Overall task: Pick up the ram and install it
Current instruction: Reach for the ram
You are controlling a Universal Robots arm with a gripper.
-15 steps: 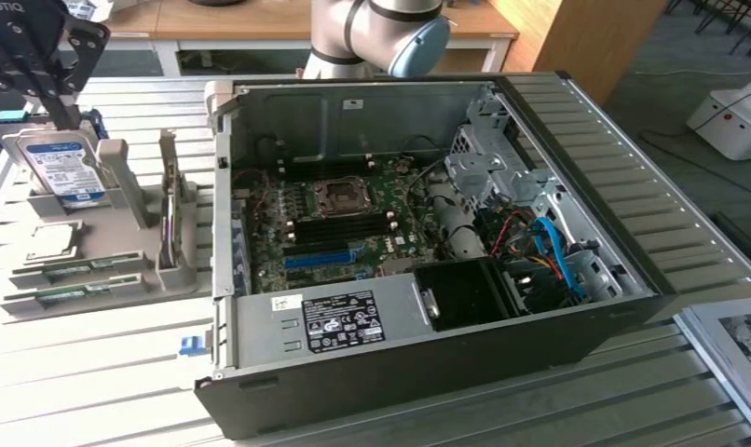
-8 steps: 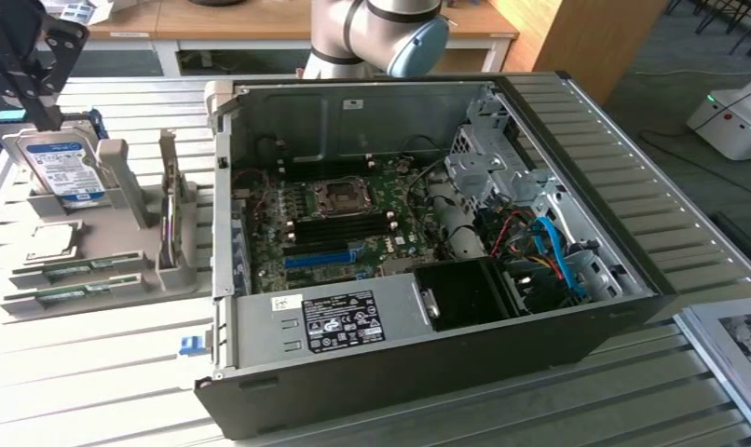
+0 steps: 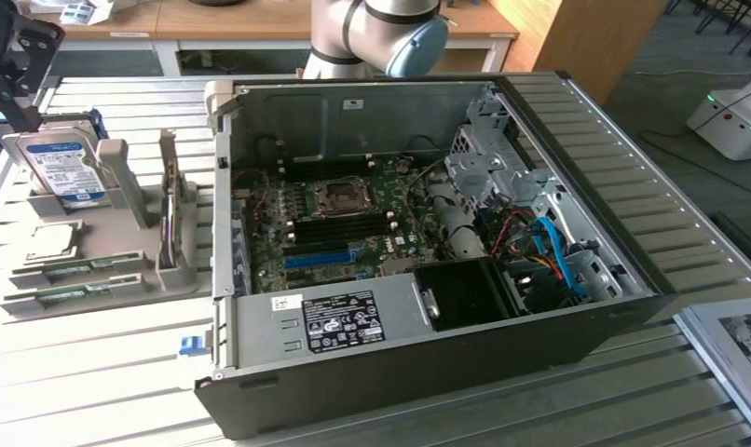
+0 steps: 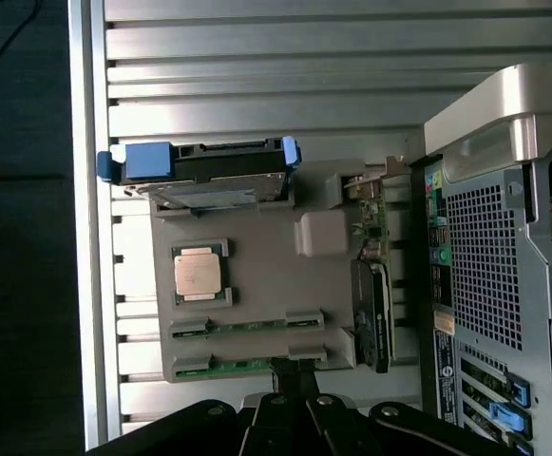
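Currently our tool (image 4: 293, 369) hangs empty and closed tight above a grey tray (image 4: 266, 275) holding the ram (image 4: 247, 326), two green sticks, at nine o'clock from the computer case (image 3: 413, 372) in the exterior view. We fear a closed tool could knock a stick rather than grip it.

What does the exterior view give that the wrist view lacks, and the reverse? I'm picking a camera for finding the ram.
Exterior: the green motherboard inside the open black computer case. Wrist: that case's perforated metal rear panel and the shut black gripper. Both: the grey plastic tray holding two narrow green ram sticks, a square silver processor and a blue-framed hard drive.
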